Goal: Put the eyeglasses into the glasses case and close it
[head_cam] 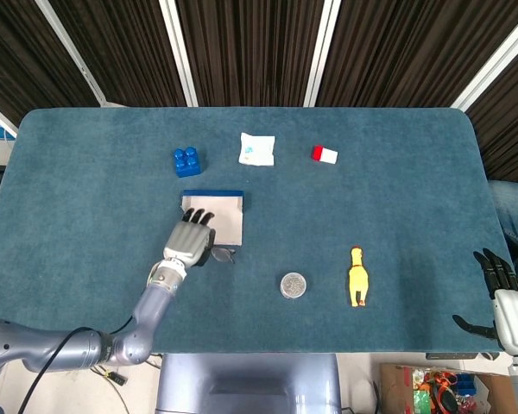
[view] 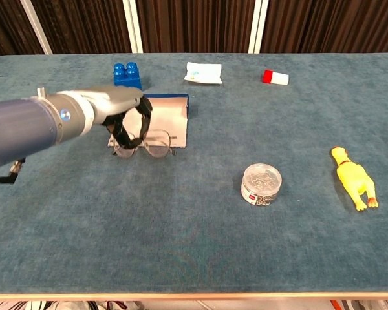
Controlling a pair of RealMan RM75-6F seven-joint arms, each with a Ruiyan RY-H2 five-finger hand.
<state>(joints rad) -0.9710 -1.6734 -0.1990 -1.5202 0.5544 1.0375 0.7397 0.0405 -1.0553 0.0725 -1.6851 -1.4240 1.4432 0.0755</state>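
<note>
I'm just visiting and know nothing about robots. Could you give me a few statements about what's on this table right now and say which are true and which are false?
1. The left hand holds the glasses. True.
2. The case is closed. False: it lies open, its pale inside showing.
3. The rubber chicken lies to the right of the round tin in the chest view. True.
4. The right hand is pressing on the case. False: it waits at the table's right edge, far from the case, holding nothing.
5. The blue block sits inside the case. False: it stands on the table behind the case.
</note>
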